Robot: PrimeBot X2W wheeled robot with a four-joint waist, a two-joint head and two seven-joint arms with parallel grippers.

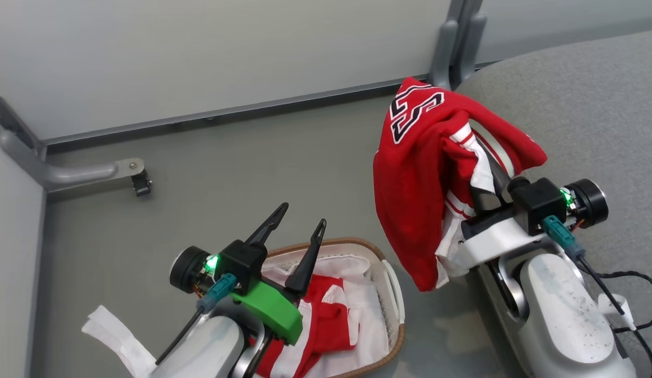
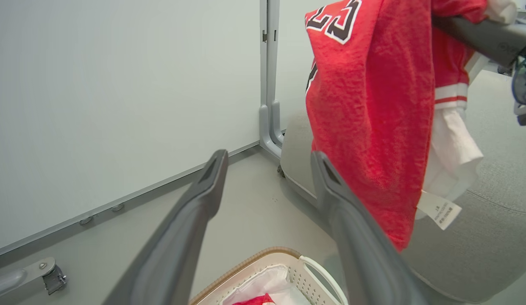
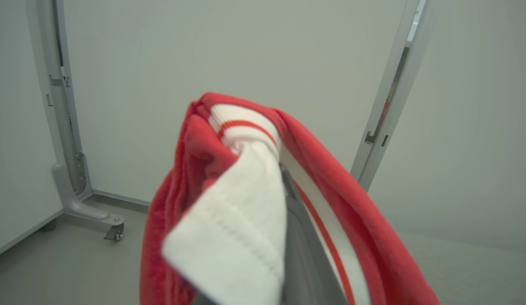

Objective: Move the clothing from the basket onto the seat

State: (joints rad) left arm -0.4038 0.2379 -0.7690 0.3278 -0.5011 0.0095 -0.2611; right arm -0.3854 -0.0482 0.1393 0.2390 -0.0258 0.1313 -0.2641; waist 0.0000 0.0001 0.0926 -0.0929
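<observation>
Going left to right: the left tool (image 1: 302, 214) sits over the near-left end of the basket (image 1: 395, 294) with its two fingers spread wide and nothing between them. The basket is on the grey floor (image 1: 262, 157), and there's a red-and-white garment (image 1: 328, 315) bunched up inside on the white liner.

Next over, the jersey (image 1: 415, 173) is up in the air, just right of the basket and right at the edge of the seat (image 1: 583, 105). It's draped over the right tool (image 1: 491, 170), which looks pinched shut on the white striped cuff, and most of the red fabric hangs down its left side. The black-and-white letters (image 1: 416, 107) at the top look like they end in an S, seen at an angle. In the left wrist view a small white tag (image 2: 438, 209) dangles off the hem, but the print is too tiny to read.
</observation>
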